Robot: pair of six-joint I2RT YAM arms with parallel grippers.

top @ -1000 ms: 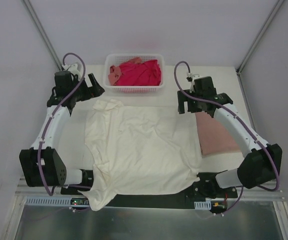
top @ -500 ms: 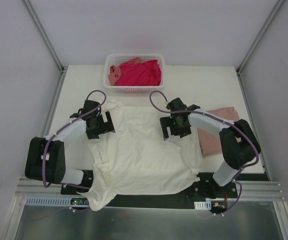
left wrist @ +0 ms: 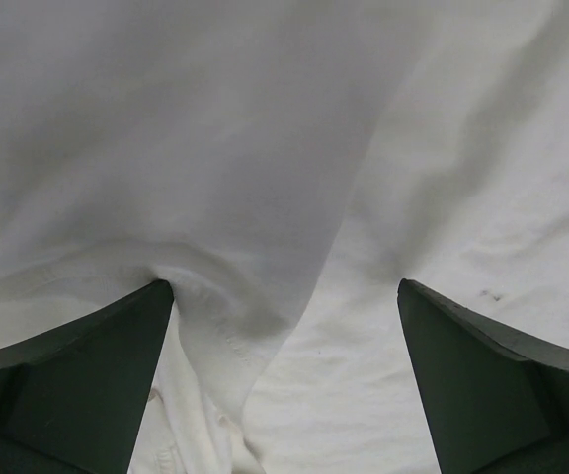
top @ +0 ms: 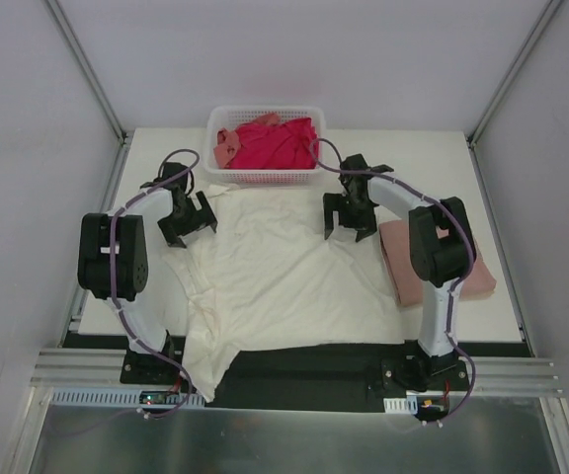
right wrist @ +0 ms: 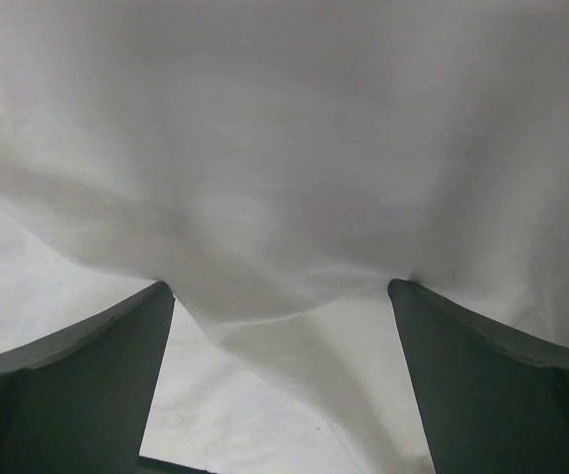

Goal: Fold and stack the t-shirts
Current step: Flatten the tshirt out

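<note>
A cream t-shirt (top: 284, 281) lies spread in the middle of the table, its near left corner hanging over the front edge. My left gripper (top: 190, 221) stands open on the shirt's far left part. In the left wrist view the gripper (left wrist: 284, 296) has its fingertips (left wrist: 117, 336) wide apart, pressed onto a folded hem of the cream cloth (left wrist: 265, 197). My right gripper (top: 350, 219) stands open on the shirt's far right edge. Cream cloth (right wrist: 284, 178) bunches between its spread jaws in the right wrist view, around the gripper (right wrist: 280, 291). A folded dusty pink t-shirt (top: 400, 269) lies at the right, partly under my right arm.
A white lattice basket (top: 265, 179) stands at the back centre, holding a magenta-red t-shirt (top: 283, 144) and a salmon one (top: 227, 148). Both arms reach far forward, elbows raised over the table's sides. Slanted frame posts (top: 87, 69) flank the back corners.
Both grippers came down onto the shirt's far part, staying open. The cream t-shirt slid away from the front edge, and its far edge now sits close to the basket.
</note>
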